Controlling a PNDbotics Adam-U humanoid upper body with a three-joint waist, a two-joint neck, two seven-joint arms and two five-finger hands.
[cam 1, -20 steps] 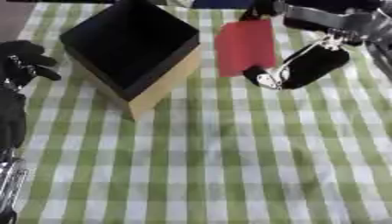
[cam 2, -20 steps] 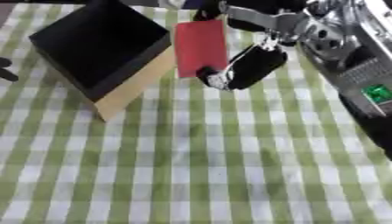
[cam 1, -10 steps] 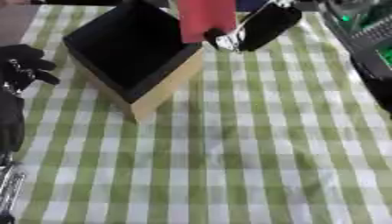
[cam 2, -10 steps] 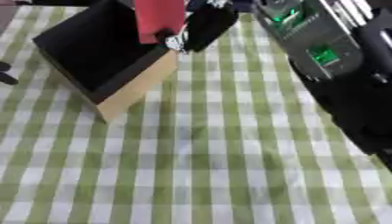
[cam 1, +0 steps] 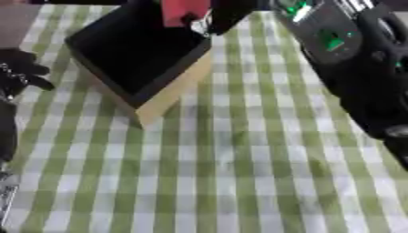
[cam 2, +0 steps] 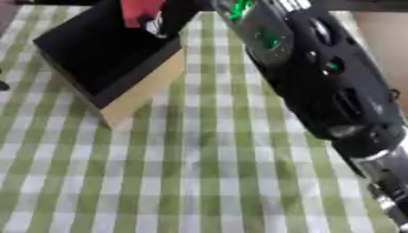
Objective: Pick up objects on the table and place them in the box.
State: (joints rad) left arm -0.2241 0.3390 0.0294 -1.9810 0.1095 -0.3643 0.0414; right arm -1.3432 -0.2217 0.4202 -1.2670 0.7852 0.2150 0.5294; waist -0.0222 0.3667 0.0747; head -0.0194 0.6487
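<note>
Right hand (cam 1: 227, 13) clamped on red flat object (cam 1: 183, 11) at 12 o'clock over black-lined box (cam 1: 140, 54); left hand (cam 1: 20, 73) curled at 9 o'clock, holding nothing

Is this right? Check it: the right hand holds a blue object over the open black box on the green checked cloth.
Not quite: the object is red, not blue, as the left eye view shows. The rest stands: the right hand holds it over the open black box on the green checked cloth.
</note>
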